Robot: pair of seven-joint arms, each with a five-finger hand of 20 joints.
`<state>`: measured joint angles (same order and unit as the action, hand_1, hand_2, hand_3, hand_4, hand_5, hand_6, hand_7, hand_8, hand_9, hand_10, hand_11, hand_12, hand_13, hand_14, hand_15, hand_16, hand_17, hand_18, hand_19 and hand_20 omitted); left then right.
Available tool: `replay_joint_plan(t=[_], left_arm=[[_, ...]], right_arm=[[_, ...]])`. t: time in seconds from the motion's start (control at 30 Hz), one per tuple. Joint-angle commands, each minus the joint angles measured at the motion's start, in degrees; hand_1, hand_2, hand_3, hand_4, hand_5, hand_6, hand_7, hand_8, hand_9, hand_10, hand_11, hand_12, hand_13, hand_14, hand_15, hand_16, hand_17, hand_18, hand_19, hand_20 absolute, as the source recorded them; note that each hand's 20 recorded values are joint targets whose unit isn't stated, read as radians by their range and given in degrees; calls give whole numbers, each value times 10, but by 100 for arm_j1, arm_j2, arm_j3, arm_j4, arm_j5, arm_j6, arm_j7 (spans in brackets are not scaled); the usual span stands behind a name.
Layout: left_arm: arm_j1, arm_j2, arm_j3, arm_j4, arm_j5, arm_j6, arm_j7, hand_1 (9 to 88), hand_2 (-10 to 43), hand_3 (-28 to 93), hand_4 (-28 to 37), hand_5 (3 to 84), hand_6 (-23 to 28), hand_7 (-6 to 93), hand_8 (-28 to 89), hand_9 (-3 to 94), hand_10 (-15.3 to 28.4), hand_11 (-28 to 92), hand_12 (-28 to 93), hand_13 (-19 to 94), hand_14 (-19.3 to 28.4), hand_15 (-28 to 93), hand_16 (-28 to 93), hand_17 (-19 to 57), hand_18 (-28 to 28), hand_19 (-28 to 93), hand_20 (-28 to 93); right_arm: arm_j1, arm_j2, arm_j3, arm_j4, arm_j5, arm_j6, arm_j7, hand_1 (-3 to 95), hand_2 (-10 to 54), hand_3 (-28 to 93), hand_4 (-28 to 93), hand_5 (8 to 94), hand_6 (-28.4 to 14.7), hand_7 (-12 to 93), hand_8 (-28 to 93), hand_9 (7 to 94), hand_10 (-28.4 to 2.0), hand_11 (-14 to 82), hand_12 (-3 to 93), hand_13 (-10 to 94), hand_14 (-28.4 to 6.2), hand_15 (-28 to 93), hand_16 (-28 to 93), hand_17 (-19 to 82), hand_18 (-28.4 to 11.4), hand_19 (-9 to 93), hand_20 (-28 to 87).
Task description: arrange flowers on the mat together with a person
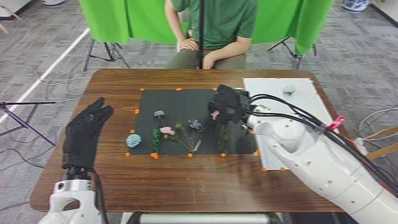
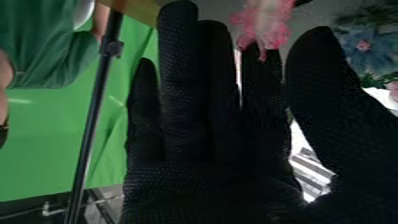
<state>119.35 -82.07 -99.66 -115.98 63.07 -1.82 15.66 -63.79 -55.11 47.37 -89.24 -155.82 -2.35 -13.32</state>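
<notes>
Pink flower (image 2: 264, 19) likely light, soft, crushable, pinch below bloom; right hand (image 1: 233, 104) open beside it, left hand (image 1: 86, 132) open.

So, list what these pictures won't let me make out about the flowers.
- Head view: contact between the black-gloved right hand and the pink flower, hidden by the glove.
- Right wrist view: whole shapes of the pink flower and blue-petalled flower, both cut off by edges.
- Head view: the white flower's petals, too small.
</notes>
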Motion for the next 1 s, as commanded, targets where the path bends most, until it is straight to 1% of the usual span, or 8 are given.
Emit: replay_joint_plan(t=[0.03,0.23,0.37,0.47,0.63,0.67,0.77,1.0], left_arm=[[13,-15,-2,40,27,-68,-48,312,-75,644,-165,457,32,95,-51,449,124,157,150,353,147,100,0,80,95,19,169],[36,-22,-23,31,30,-80,-64,313,-75,643,-164,457,30,97,-52,449,124,157,150,352,146,100,1,77,97,18,167],[36,-21,-21,27,34,-81,-63,313,-74,643,-163,458,26,100,-52,450,124,157,150,353,146,101,1,74,99,18,166],[33,-16,-24,22,36,-83,-73,313,-74,642,-163,459,24,102,-53,450,124,157,150,353,146,101,2,73,100,18,165],[65,-17,-30,4,28,-62,-50,312,-78,646,-163,458,22,104,-55,450,124,156,150,354,146,102,3,70,102,17,164],[16,-9,-17,34,32,-74,-50,312,-78,647,-163,458,22,104,-55,450,124,156,150,354,146,102,3,69,102,17,164],[29,-16,-15,26,39,-70,-43,313,-76,645,-164,459,23,103,-55,450,124,156,151,355,146,102,3,69,102,17,163],[42,-24,-29,22,34,-65,-39,313,-76,645,-164,458,22,103,-55,450,124,155,150,355,146,102,3,67,103,16,162]], right_arm=[[-14,121,75,-154,-59,-158,-59,392,-95,784,-283,619,81,210,-161,702,-102,95,133,670,-79,267,292,345,-93,7,441],[-40,199,108,-333,38,-551,113,375,-95,789,-283,601,86,214,-165,683,-112,92,126,653,-85,262,290,335,-99,18,431],[-69,216,152,-453,108,-936,217,344,-95,781,-283,527,83,214,-171,638,-123,79,106,632,-94,226,281,322,-107,26,412],[-80,233,178,-504,216,-965,310,325,-95,780,-283,484,86,220,-176,614,-139,76,89,624,-100,202,289,315,-111,35,397],[-58,245,258,-589,302,-1138,376,310,-95,777,-283,453,86,219,-179,600,-145,74,84,619,-103,191,294,304,-120,57,391],[-43,277,262,-619,359,-1179,433,309,-95,777,-283,451,86,219,-178,599,-146,74,83,618,-103,191,296,303,-121,60,389],[-55,280,339,-624,385,-1098,457,301,-95,770,-283,430,86,213,-176,582,-153,69,80,608,-108,185,292,300,-125,67,383],[-36,316,433,-660,459,-1114,398,287,-95,769,-281,384,78,206,-170,569,-152,68,78,597,-116,183,282,290,-136,97,378]])
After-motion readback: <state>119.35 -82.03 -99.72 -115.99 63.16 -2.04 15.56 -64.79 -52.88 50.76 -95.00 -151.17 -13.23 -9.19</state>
